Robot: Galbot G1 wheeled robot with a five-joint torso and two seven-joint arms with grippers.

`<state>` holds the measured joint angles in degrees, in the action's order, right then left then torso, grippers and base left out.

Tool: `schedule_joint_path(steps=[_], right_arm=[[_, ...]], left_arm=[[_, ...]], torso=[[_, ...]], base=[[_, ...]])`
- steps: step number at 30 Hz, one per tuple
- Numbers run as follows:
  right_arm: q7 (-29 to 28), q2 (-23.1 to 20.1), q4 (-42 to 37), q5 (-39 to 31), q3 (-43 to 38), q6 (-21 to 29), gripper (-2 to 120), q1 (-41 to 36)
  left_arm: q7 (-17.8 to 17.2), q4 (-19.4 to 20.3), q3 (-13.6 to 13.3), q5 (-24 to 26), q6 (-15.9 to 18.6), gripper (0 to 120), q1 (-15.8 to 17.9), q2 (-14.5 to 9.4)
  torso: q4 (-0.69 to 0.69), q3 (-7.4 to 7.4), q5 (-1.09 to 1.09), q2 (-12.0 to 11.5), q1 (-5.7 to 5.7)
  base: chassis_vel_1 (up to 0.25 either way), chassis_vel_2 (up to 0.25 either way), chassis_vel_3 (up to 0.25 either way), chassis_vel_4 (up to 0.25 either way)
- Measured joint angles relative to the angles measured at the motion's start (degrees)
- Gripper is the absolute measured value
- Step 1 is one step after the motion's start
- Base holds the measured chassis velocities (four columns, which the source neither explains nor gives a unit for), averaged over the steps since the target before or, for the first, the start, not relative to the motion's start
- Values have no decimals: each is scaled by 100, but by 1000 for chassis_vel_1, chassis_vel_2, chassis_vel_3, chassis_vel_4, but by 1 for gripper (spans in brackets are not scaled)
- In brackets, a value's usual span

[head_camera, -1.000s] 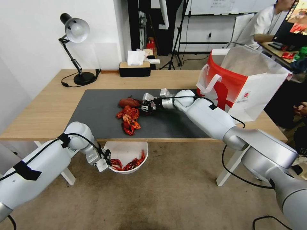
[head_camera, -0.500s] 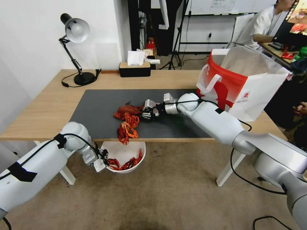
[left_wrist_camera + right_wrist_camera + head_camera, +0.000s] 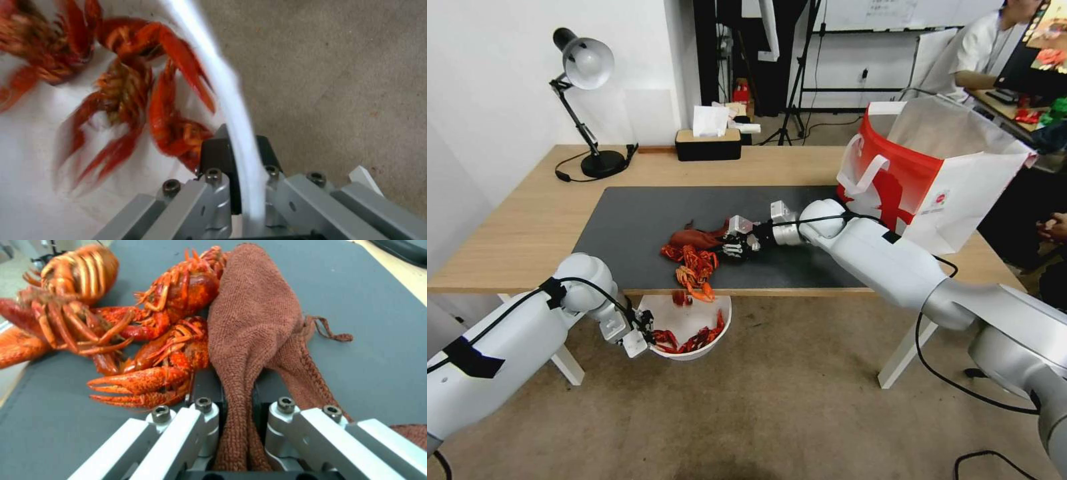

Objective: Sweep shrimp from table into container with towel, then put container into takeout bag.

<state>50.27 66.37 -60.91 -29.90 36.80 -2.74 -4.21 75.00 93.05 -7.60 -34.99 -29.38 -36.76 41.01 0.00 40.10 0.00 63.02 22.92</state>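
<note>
Head view, right gripper [image 3: 728,244]: low over the dark mat of the table [image 3: 527,227], jaws clamped on the towel [image 3: 694,237], which lies bunched against the far side of the shrimp [image 3: 692,261].
Head view, shrimp: a heap on the mat reaching the table's near edge; one piece hangs just past the edge above the container [image 3: 690,330]; more lie inside the container.
Head view, left gripper [image 3: 644,331]: below the table's front edge, holding the container by its rim on the robot's left side.
Head view, takeout bag [image 3: 940,180]: upright on the table to the right, mouth open, well apart from the heap.
Head view, desk lamp [image 3: 584,100]: at the far left of the table.
Left wrist view, left gripper [image 3: 242,160]: jaws closed on the container's thin white wall [image 3: 231,100], one black pad [image 3: 216,155] inside beside the shrimp [image 3: 129,96].
Right wrist view, right gripper [image 3: 238,396]: jaws pinched on a gathered fold of the towel [image 3: 256,316]; shrimp [image 3: 151,340] touch the towel's side, on the mat.
</note>
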Motion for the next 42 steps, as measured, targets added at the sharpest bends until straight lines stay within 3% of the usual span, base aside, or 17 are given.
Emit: schedule_joint_path(steps=[25, 42], right_arm=[[259, -500, -750, -47, -46, -25, 6, -267], [207, -1190, -1723, -112, 30, 102, 6, -489]], left_arm=[[-10, -152, -204, 11, 9, 0, 240, 108], [0, -214, -325, 37, 19, 0, 422, 164]], torso=[[0, 0, -1, 0, 0], [0, 0, 0, 0, 0]], base=[[0, 0, 0, 0], [0, 0, 0, 0]])
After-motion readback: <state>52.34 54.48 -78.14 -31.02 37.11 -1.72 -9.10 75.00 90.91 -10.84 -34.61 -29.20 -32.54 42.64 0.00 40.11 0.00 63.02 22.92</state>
